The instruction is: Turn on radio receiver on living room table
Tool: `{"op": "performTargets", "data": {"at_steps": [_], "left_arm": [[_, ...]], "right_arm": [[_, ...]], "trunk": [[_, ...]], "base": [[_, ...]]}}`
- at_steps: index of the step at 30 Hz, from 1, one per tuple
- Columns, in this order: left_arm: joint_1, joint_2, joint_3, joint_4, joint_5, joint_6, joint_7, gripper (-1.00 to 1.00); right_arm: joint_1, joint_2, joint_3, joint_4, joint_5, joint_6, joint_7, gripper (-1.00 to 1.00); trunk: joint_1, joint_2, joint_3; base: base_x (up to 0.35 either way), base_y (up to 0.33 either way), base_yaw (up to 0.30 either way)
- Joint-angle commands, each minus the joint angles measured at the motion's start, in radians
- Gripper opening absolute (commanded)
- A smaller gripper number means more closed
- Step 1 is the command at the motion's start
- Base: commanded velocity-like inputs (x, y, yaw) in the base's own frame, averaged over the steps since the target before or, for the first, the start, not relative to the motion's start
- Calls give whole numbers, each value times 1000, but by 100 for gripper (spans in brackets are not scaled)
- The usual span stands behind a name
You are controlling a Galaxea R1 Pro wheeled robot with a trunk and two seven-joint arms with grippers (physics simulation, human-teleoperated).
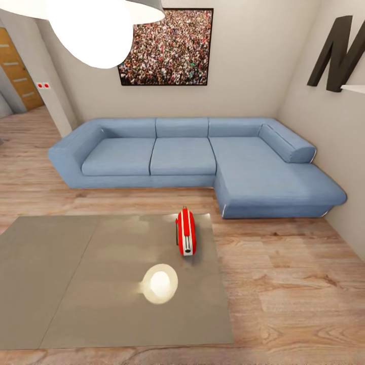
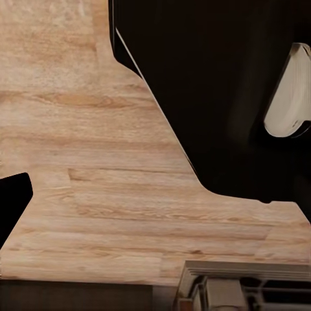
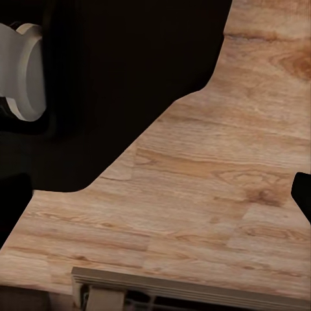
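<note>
- Toward the table's [image 1: 76, 284] far right edge, the radio receiver [image 1: 186, 231] stands narrow, its long axis running near-to-far, right of centre, so I'd judge the right arm nearer.
- Left wrist: wood floor [image 2: 84, 168]; finger state, cannot tell.
- Right wrist: wood floor too; finger state unclear.
</note>
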State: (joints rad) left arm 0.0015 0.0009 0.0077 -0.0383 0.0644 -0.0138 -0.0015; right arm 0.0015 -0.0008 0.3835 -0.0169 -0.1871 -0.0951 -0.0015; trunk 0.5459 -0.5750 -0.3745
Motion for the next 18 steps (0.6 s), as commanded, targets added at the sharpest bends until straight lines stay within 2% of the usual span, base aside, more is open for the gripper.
{"op": "performTargets", "data": {"at_steps": [1,7,18], "left_arm": [[0,0,0,0,0,0,0,100],[0,2,-1,1,0,-39,-1,100],[0,1,0,1,3,-59,2,100]], "right_arm": [[0,0,0,0,0,0,0,100],[0,1,-1,0,-1,-1,0,100],[0,1,-3,0,-4,-31,0,100]], "trunk": [[0,0,-2],[0,0,-12],[0,0,-30]], "base": [[0,0,0],[0,0,0],[0,0,0]]}}
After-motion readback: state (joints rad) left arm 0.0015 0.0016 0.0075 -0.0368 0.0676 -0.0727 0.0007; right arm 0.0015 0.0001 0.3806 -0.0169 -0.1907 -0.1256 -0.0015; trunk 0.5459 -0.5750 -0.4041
